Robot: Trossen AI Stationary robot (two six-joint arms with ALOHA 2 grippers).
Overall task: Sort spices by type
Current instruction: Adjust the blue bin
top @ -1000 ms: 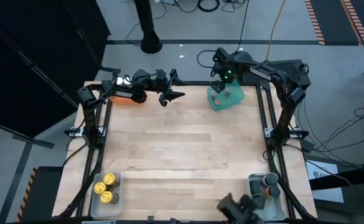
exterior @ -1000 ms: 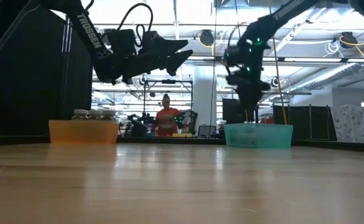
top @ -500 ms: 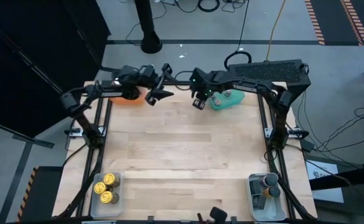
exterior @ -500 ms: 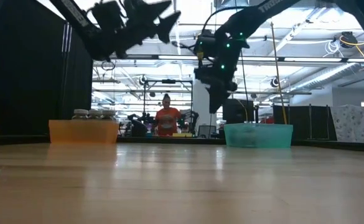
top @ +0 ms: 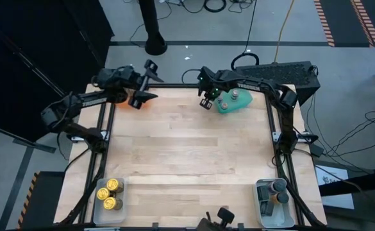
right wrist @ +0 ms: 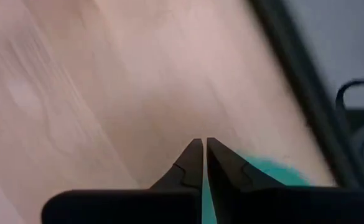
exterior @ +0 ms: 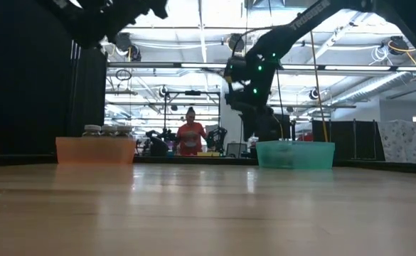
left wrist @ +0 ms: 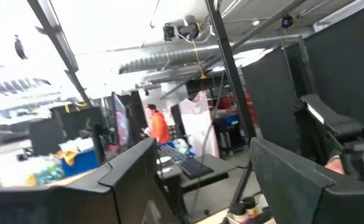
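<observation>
- High view: the right hand point(top: 206, 102) has come away from the teal tray point(top: 241, 100) and now hangs over the desk point(top: 187, 154) just beside it, at the far edge.
- Right wrist view shows its fingers point(right wrist: 194, 163) pressed tip to tip with nothing between them; a second ago they stood apart over the tray. I judge a jar has been let go there.
- Pale jars point(top: 232, 96) lie in the teal tray, though blur hides their number.
- Left hand point(top: 141, 91) has drawn back toward the far left corner, by the orange tray point(exterior: 95, 150); its fingers point(left wrist: 129, 165) stand wide and empty.
- White-topped jars point(exterior: 101, 131) stand in the orange tray, gold jars point(top: 109, 193) in the near left tray, dark jars point(top: 277, 190) in the near right one.
- No jar lies loose on the desk, so the sorting looks finished, or nearly.
</observation>
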